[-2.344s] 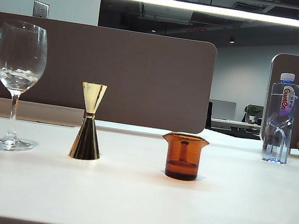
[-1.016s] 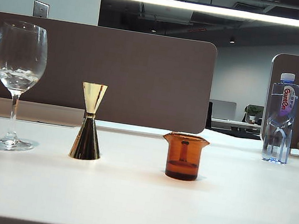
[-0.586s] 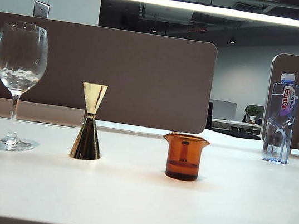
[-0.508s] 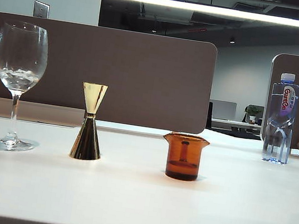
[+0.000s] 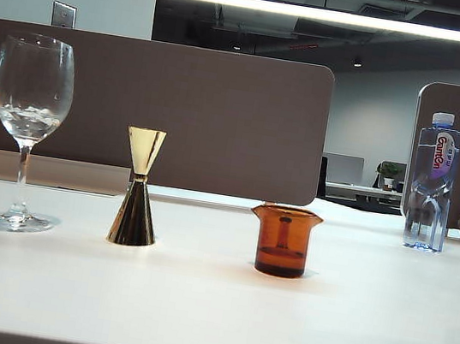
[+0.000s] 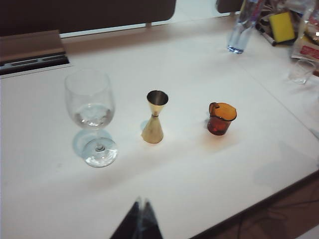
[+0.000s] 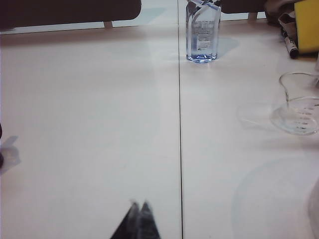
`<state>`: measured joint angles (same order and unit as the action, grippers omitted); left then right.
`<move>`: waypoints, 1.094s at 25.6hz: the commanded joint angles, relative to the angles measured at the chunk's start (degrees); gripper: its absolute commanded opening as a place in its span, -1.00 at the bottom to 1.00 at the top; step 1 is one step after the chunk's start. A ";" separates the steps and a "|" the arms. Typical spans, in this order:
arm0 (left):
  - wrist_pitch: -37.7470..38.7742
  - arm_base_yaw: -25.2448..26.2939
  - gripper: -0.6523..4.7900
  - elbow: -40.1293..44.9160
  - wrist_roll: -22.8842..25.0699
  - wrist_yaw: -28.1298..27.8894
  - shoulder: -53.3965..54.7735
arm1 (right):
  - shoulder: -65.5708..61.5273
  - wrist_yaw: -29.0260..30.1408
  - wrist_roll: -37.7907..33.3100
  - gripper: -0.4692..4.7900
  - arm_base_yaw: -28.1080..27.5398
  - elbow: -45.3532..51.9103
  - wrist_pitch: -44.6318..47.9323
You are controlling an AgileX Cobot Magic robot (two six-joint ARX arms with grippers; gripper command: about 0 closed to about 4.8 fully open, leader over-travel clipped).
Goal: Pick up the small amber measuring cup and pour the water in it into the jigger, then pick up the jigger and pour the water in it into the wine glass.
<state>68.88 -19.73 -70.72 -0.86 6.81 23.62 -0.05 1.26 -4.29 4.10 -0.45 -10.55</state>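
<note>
Amber measuring cup [image 6: 221, 118] stands upright on the white surface [image 6: 209, 169], well ahead of my left gripper [image 6: 140, 221], whose fingers look pressed together with nothing between them. I see the jigger [image 6: 154, 118] nearly straight ahead of that gripper, and the wine glass [image 6: 92, 115] beyond it on the far side from the cup. My right gripper [image 7: 138, 219] hangs shut and empty, a plastic bottle [image 7: 202, 31] far ahead of it.

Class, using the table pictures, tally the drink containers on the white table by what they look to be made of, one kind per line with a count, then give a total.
Clear glass or plastic: 3, the wine glass, the water bottle and the clear beaker.
Amber glass: 1, the measuring cup.
Gold metal: 1, the jigger.
Total: 5.
</note>
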 commanded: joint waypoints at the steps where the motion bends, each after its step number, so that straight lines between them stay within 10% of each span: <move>1: 1.77 0.02 -0.77 -0.61 0.44 -0.57 -0.77 | -0.07 -0.04 -0.20 -0.82 -0.04 0.42 0.28; 7: 1.75 -3.82 -0.77 -0.63 -0.52 8.68 -1.42 | -0.07 -0.04 -0.20 -0.82 -0.07 0.42 0.28; 20: 1.88 -4.09 -0.77 -0.70 -1.09 -1.60 -6.95 | -0.07 -0.04 -0.20 -0.82 -0.07 0.42 0.28; 28: 1.79 -4.22 -0.77 -0.70 -1.51 1.66 -7.80 | -0.07 -0.02 -0.20 -0.82 -0.07 0.42 0.28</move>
<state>71.09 -23.84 -71.29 -2.24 6.22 15.84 -0.05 1.26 -4.29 4.10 -0.45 -10.55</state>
